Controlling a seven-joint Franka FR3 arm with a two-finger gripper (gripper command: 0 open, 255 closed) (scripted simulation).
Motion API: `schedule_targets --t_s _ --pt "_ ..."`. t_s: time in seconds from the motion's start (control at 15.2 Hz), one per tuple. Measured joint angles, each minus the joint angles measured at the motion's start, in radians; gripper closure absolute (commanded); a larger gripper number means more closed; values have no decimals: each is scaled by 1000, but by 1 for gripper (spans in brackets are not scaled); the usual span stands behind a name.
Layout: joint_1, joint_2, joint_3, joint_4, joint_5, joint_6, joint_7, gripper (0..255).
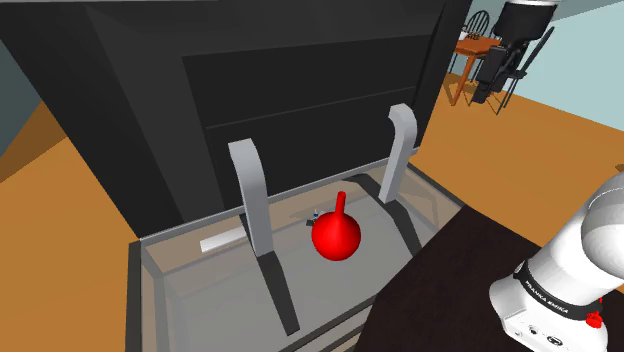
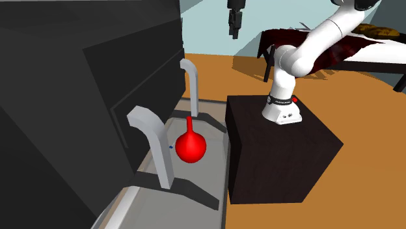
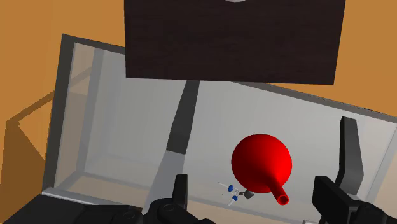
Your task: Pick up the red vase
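Currently | gripper point(image 3: 253, 184): fingers spread wide, nothing clasped | red vase point(image 1: 336, 238): stood upright (neck up) on glass table point(image 1: 200, 292), between two grey supports point(image 1: 250, 195) | shoulder view: gripper seen at 1 o'clock from vase, well apart

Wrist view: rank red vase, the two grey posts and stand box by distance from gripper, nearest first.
1. Red vase: under the open gripper.
2. Grey posts: one on each side of the vase; too close to call.
3. Stand box: beyond the table edge.
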Motion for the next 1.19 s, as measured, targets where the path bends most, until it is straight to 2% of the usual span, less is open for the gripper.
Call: schedule_targets --t_s 0.26,0.92,1.19 --pt "9 21 18 -43 15 62 22 0" --pt "46 243 84 -165 63 406 99 0" --pt "61 385 116 -161 78 545 135 0"
